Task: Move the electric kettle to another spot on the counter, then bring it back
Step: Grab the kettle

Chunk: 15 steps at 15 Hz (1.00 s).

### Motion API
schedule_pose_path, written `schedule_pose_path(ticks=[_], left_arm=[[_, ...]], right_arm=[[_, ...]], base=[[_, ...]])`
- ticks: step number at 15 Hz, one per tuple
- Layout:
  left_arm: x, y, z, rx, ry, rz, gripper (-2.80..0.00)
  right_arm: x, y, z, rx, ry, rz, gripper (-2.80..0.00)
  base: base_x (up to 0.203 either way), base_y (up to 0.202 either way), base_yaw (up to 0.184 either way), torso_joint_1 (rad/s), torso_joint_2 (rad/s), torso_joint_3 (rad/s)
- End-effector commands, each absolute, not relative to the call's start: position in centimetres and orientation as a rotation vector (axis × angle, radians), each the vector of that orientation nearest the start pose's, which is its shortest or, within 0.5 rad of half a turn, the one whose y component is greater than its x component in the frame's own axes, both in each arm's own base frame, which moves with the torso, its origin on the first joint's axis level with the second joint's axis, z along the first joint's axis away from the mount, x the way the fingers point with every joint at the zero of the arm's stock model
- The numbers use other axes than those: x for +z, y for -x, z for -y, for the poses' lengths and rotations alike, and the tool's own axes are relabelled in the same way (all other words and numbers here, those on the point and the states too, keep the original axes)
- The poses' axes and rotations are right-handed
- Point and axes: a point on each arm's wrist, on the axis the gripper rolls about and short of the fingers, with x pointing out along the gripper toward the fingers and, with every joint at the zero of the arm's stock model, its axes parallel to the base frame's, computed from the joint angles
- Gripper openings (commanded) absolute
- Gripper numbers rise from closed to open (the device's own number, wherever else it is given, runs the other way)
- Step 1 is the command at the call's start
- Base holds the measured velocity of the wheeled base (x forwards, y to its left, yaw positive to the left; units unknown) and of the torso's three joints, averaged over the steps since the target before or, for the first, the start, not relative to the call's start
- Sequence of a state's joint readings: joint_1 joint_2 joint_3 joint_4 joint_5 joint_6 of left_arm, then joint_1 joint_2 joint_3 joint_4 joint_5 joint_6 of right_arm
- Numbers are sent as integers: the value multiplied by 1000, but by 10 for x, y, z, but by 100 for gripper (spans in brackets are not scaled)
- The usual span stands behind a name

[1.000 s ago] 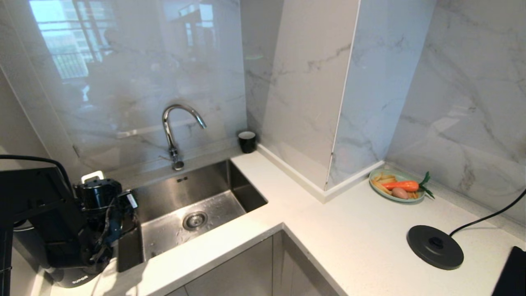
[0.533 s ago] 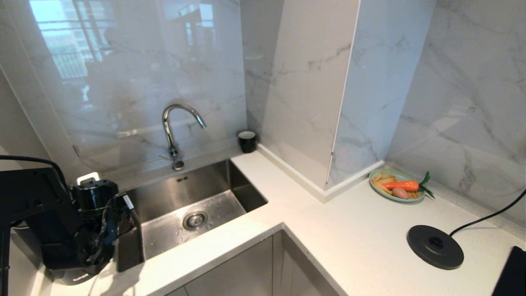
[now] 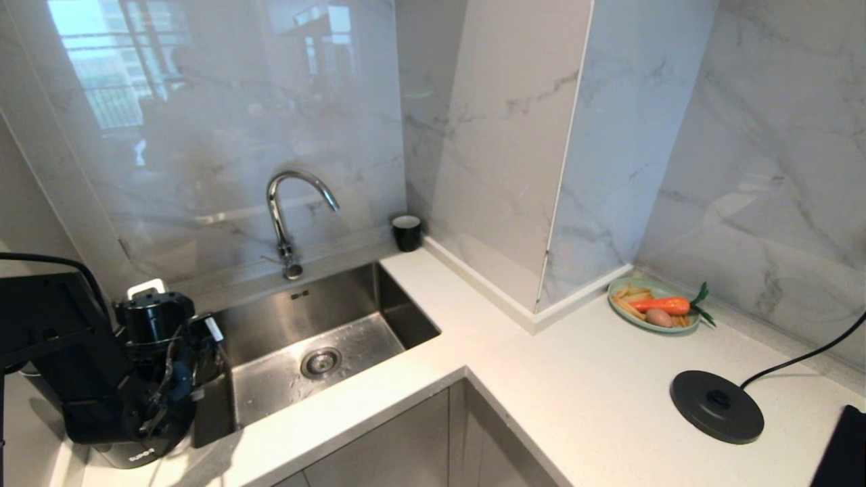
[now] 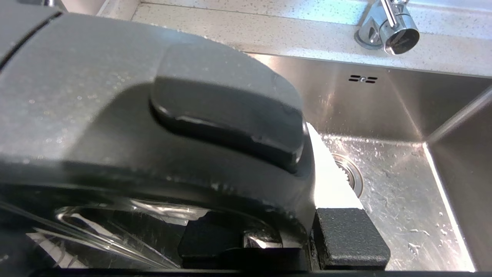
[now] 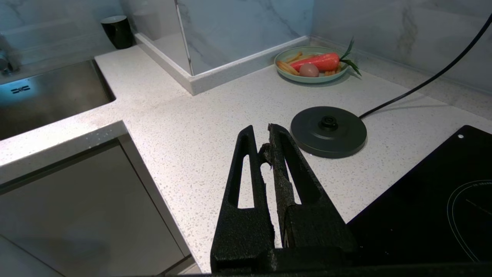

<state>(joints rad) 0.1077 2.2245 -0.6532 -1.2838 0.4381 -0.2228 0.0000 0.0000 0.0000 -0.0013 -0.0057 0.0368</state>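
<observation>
1. Electric kettle (image 3: 132, 450) at the far left of the counter (image 3: 595, 392), on the narrow strip left of the sink (image 3: 318, 345) — mostly hidden in the head view under the left arm, only its dark lower body showing.
2. Left gripper (image 4: 269, 231) clamped on the kettle's black handle (image 4: 215, 181), seen close in the left wrist view; one black finger pad (image 4: 348, 236) pressed against the handle's outer side, the sink's drain just behind it.
3. Little room around the kettle: sink rim right beside it on one side, wall on the other.
4. Faucet (image 3: 287, 216) at the back of the sink; small black cup (image 3: 406, 233) in the corner by the wall's raised edge strip.
5. Wide bare worktop beyond the sink, bending around the projecting wall corner.
6. Round power base (image 3: 717, 406) with cord well to the right — near it a plate of vegetables (image 3: 655, 306) against the wall, and the hob's (image 5: 434, 200) black corner.
7. Right gripper (image 5: 265, 144) hanging over the open worktop just beside the power base, fingers together, nothing between them.
</observation>
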Motion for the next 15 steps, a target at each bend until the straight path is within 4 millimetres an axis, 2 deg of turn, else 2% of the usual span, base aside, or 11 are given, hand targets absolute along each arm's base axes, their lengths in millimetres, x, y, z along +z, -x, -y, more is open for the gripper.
schedule_pose_path(ticks=[1,15], left_arm=[[39,-351,-48,575,172,-207,-280],[48,-351,-45,557,128,-185,-280]], right_arm=[[76,23,0,-6,-37,0,-280],[76,23,0,-6,-37,0,-280]], base=[[0,0,0,0,0,0],[0,0,0,80,-174,-95]])
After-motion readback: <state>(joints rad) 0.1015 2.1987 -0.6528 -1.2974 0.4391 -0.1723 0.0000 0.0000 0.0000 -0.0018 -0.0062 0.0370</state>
